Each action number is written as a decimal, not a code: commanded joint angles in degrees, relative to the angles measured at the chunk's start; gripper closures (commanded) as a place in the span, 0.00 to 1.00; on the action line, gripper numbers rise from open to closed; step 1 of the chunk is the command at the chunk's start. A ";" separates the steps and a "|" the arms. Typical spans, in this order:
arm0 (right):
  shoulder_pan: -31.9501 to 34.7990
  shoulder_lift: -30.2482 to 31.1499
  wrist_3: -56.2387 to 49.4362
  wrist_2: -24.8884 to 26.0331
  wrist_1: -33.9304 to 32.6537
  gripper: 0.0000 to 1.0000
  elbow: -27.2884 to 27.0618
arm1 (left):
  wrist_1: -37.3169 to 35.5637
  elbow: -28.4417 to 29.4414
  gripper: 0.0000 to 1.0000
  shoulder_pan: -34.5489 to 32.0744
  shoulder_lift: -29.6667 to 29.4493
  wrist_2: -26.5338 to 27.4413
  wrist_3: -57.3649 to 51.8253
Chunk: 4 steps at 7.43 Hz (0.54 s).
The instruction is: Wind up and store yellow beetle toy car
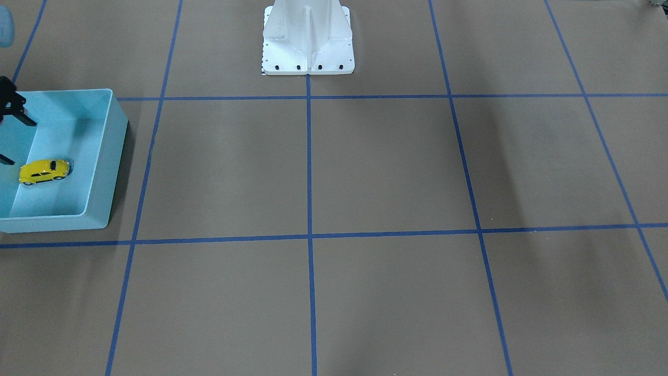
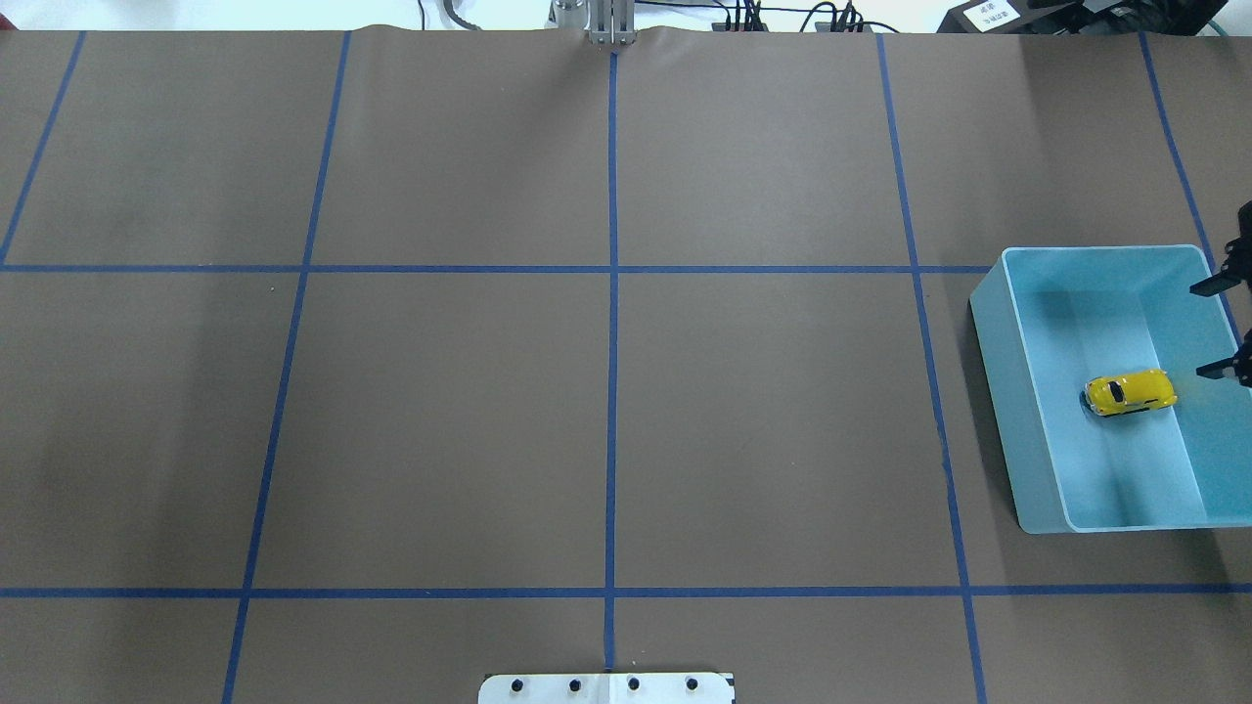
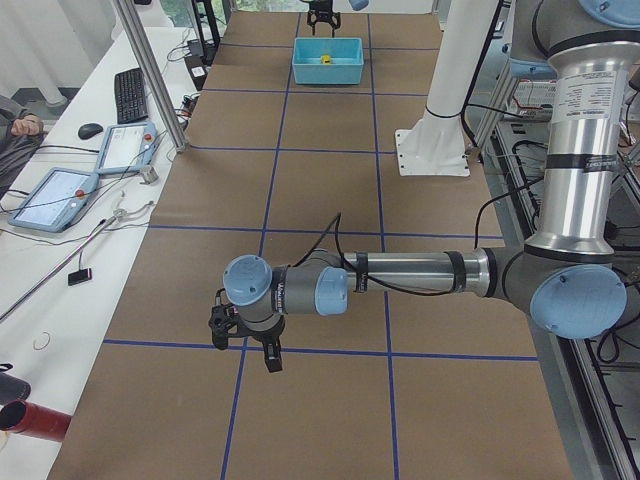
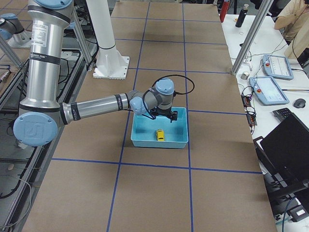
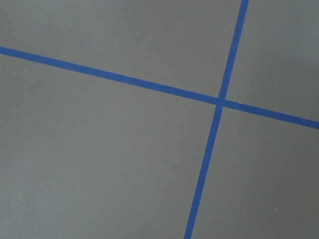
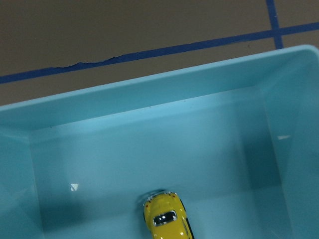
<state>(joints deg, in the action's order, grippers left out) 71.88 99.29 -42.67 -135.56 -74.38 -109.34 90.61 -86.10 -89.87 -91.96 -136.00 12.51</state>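
The yellow beetle toy car (image 2: 1130, 392) stands on its wheels on the floor of the light blue bin (image 2: 1007, 391), free of any grip. It also shows in the front view (image 1: 44, 171), the right side view (image 4: 160, 135) and the right wrist view (image 6: 166, 219). My right gripper (image 2: 1211, 330) is open and empty, over the bin's outer side, just beside and above the car. My left gripper (image 3: 250, 345) hovers low over the paper far from the bin; it is open.
The bin (image 1: 112, 156) sits at the table's far right end for the robot. The white arm pedestal (image 1: 308, 42) stands mid-table at the robot's side. Brown paper with blue tape lines (image 5: 219, 102) covers the table.
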 commanded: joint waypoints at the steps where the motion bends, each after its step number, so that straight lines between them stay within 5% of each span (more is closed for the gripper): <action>1: 13.32 1.95 -0.13 -0.76 -10.95 0.00 2.63 | 0.00 2.42 0.00 0.05 -2.60 0.03 -0.03; 2: 16.25 1.17 2.13 -0.24 -21.40 0.00 4.55 | 0.00 5.04 0.00 0.05 -4.61 -0.06 -0.03; 4: 17.94 -0.49 29.68 -0.32 -26.16 0.00 7.28 | 0.44 8.22 0.00 1.27 -7.87 -0.23 0.58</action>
<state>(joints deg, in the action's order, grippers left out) 88.48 100.21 -29.74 -135.99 -97.14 -103.87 90.79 -79.54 -89.53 -97.83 -136.08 12.62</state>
